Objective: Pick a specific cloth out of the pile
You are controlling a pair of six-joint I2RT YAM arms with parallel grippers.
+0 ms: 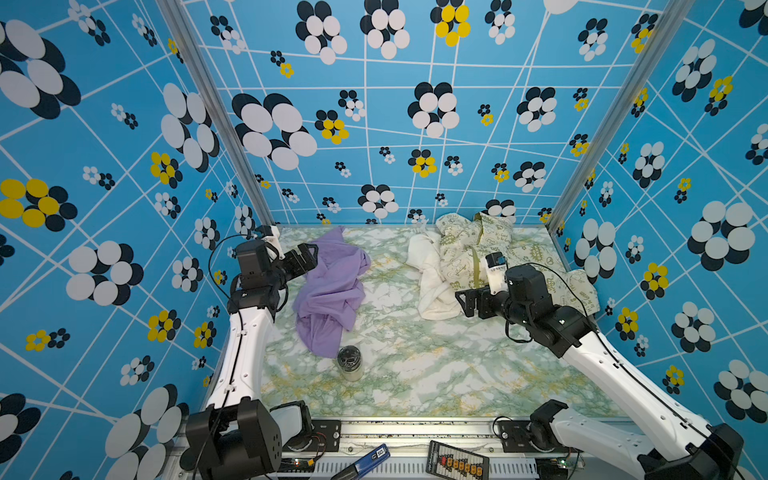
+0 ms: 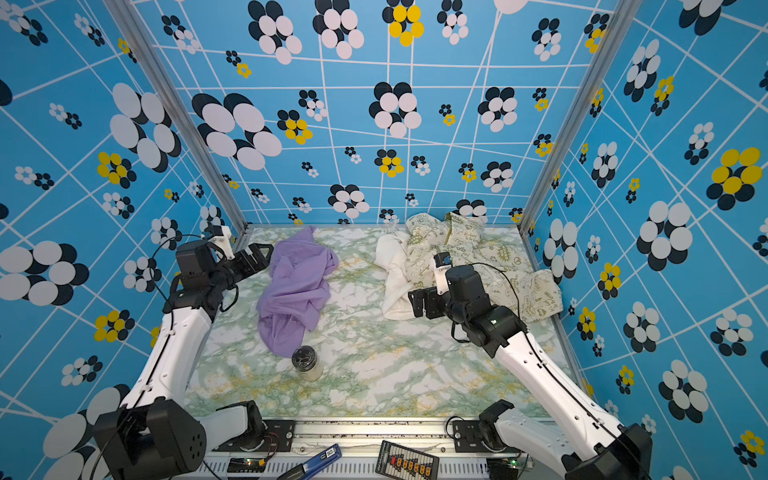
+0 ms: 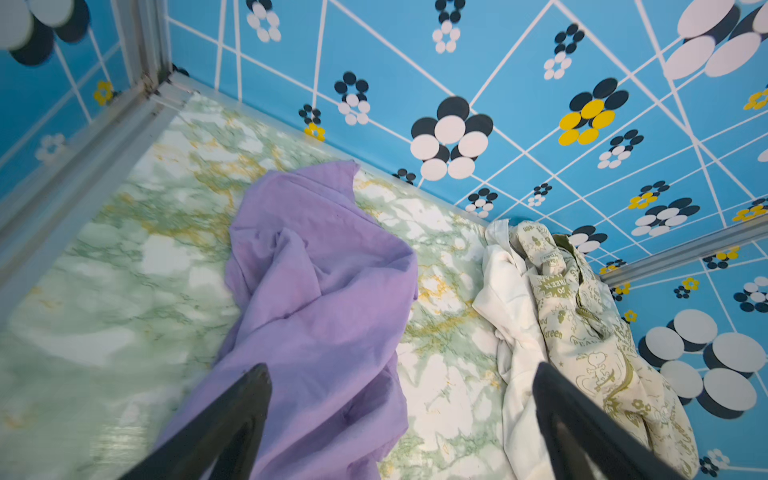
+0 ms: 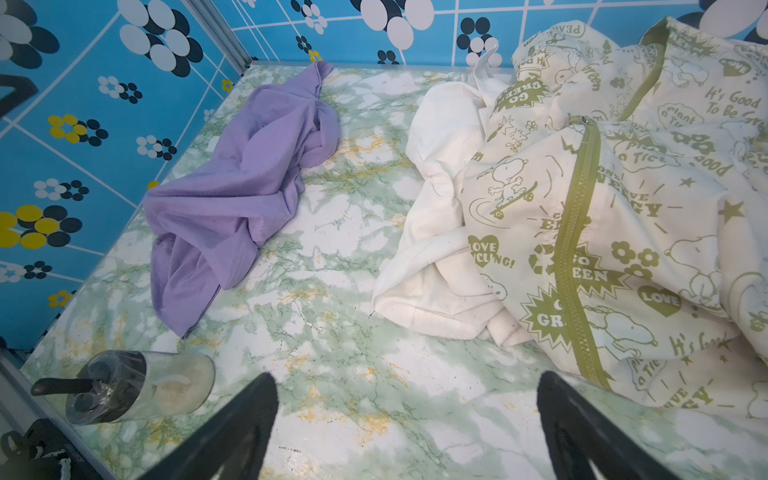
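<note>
Purple cloth (image 1: 330,291) lay alone on the tabletop's (image 1: 415,353) left side, well apart from the pile (image 1: 457,257).
L jaws were wide open & empty, high above the tabletop; R jaws wide open & empty, high up by pile's white cloth (image 1: 430,286). Jar (image 1: 350,363) stood nr cloth's front tip.

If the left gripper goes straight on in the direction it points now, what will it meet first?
Most likely the back wall or the tabletop near its foot, beyond the lavender cloth; depth is hard to judge.
</note>
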